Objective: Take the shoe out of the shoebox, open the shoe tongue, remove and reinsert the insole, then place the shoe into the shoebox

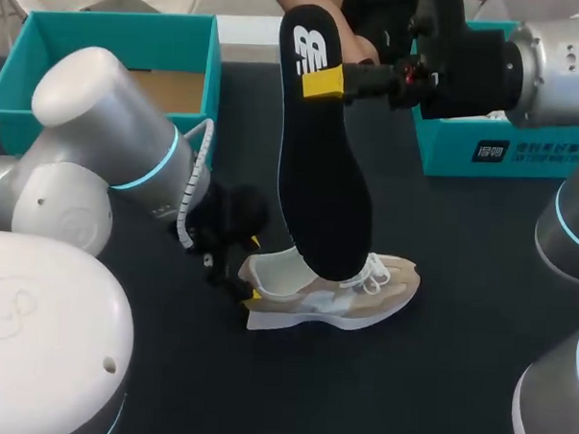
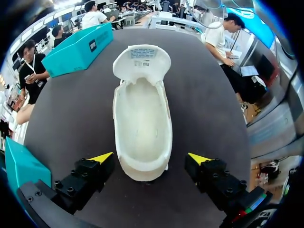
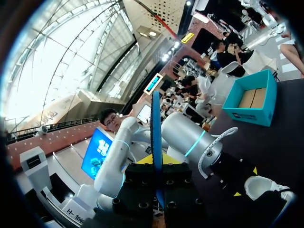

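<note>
A beige and white shoe (image 1: 334,291) stands on the dark table, toe to the right. My right gripper (image 1: 322,82) is shut on the heel end of the black insole (image 1: 319,189), which hangs with its toe end well above the shoe. In the right wrist view the insole (image 3: 156,128) shows edge-on, clamped in the right gripper (image 3: 156,164). My left gripper (image 1: 253,269) is open at the shoe's heel. In the left wrist view the shoe (image 2: 142,118) lies ahead, its heel between the spread fingers of the left gripper (image 2: 150,158), with gaps on both sides.
The open teal shoebox (image 1: 48,33) stands at the back left, also seen as a shoebox (image 3: 266,111) from the right wrist. A second teal box part (image 1: 504,149) sits at the back right. My left arm's grey links (image 1: 100,161) fill the near left.
</note>
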Controlling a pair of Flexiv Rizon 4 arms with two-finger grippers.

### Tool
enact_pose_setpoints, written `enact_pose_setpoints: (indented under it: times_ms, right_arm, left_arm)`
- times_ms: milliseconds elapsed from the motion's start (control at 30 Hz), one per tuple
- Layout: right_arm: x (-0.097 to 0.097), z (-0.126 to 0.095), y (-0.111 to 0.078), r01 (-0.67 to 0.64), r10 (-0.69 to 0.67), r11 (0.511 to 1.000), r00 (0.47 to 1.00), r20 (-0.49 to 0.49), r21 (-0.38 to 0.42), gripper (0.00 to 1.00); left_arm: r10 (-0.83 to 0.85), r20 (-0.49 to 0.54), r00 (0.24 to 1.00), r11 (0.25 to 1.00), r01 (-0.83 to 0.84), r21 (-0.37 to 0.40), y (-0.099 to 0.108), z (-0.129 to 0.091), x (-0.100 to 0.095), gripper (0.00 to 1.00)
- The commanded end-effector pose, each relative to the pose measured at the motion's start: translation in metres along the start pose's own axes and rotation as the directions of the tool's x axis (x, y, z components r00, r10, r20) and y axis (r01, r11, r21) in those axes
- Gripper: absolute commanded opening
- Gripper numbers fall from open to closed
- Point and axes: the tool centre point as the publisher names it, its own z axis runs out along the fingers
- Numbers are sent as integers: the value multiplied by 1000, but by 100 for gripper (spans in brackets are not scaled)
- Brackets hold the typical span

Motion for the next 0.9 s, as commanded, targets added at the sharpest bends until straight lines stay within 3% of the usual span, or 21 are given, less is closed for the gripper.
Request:
enact_pose_setpoints:
  times_ms: [33,467,900]
  right_arm:
    - [0,2,0,-1,1,1000,1000,2,-1,0]
    - [0,2,0,-1,1,1000,1000,2,-1,0]
    - [0,2,0,-1,1,1000,1000,2,-1,0]
  left_arm:
    - [-6,-23,1000,999,5,-45,-3,-2,-1,100]
    - [-18,-81,997,978,1,-206,-9,-12,2,100]
    - [-5,-98,995,963,-21,-268,-15,-2,-9,100]
